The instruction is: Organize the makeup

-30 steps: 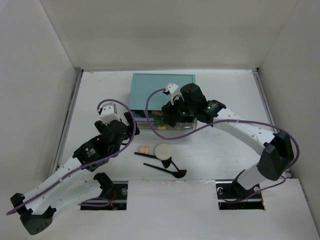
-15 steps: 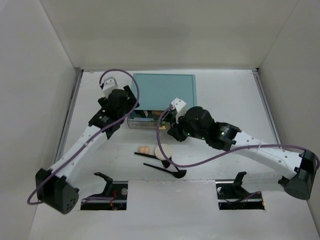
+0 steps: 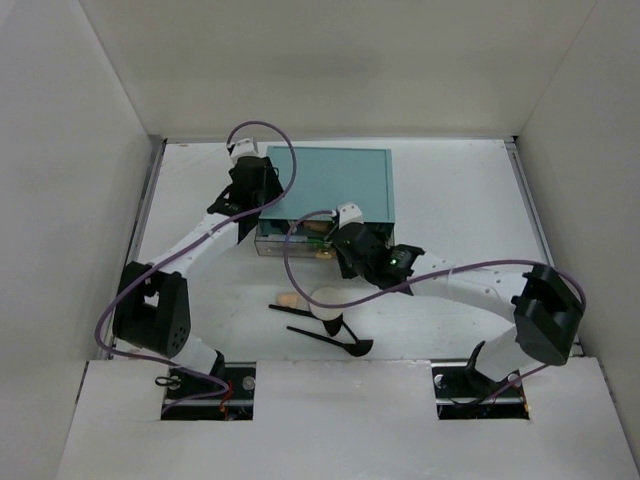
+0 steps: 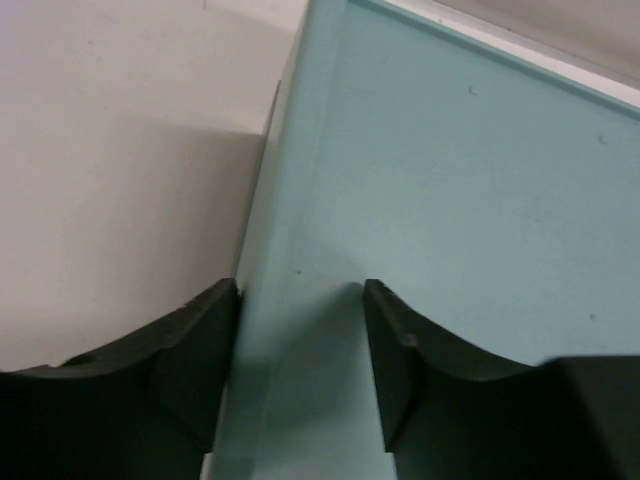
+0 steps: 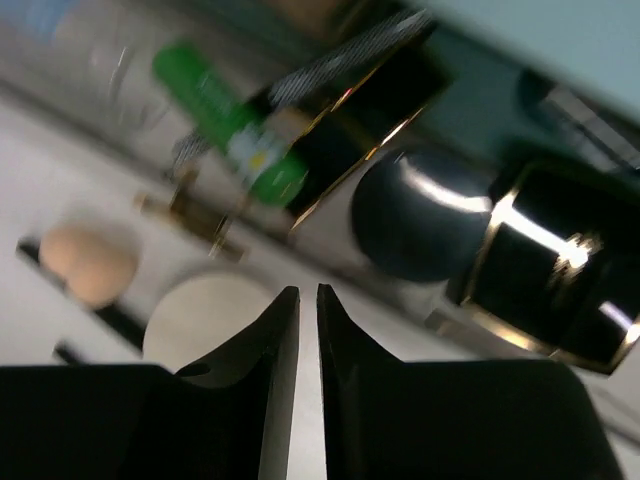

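Observation:
A teal drawer box (image 3: 330,185) stands at the back of the table, its clear drawer (image 3: 290,240) pulled out toward me. Inside the drawer lie a green tube (image 5: 240,140) and black jars with gold rims (image 5: 540,260). On the table in front rest a peach sponge (image 3: 288,300), a round cream puff (image 3: 327,302) and two black brushes (image 3: 325,335). My left gripper (image 4: 300,290) straddles the box's left top edge (image 3: 262,200), jaws apart. My right gripper (image 5: 308,295) hovers shut and empty just before the drawer front (image 3: 343,262), above the puff (image 5: 205,315) and sponge (image 5: 85,262).
White walls (image 3: 90,150) enclose the table on three sides. A gold knob (image 5: 195,215) sticks out from the drawer front. Purple cables (image 3: 255,135) loop over both arms. The arm bases (image 3: 470,385) sit at the near edge.
My left arm swung back from the drawer's front corner to the box's left edge, its jaws narrowing. My right gripper drew out of the drawer, shut, and now hangs in front of it.

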Controlling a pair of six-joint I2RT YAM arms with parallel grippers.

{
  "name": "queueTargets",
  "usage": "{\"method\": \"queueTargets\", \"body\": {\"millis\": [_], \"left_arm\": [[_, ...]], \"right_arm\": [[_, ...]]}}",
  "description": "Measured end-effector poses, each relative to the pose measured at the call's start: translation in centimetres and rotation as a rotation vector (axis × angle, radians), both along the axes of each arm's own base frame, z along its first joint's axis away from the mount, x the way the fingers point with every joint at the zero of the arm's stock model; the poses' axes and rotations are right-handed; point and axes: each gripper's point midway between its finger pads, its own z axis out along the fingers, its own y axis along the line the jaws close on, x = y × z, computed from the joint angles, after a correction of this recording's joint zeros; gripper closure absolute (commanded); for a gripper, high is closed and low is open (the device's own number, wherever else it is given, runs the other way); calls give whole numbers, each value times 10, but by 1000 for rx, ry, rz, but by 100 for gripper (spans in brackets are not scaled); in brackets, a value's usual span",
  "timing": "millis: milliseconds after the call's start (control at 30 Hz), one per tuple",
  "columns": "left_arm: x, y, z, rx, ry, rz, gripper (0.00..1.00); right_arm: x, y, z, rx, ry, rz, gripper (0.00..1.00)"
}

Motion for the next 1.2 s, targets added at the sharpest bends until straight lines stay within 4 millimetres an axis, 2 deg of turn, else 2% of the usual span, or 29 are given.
{"method": "queueTargets", "body": {"millis": [200,367,467,567,733,833,1000,1200], "left_arm": [[12,1,3,9,-39,13,79],[20,0,5,15,-61,17,86],[25,0,5,14,-76,21,87],[29,1,5,21,-84,29,88],[30,3,6,29,-81,38,88],[29,3,6,30,-77,38,89],[29,3,5,30,-75,38,90],[29,3,5,28,-73,39,90]], "right_arm": [[49,2,8,44,-147,-172,79],[93,-3,5,82,-266,-329,74],[108,-11,1,68,-333,-415,63],[119,-20,-3,43,-385,-484,47],[119,-30,-5,8,-400,-495,28],[105,-12,-7,88,-356,-431,19],[82,27,-17,205,-254,-315,17],[92,36,-45,221,-184,-339,15]]}}
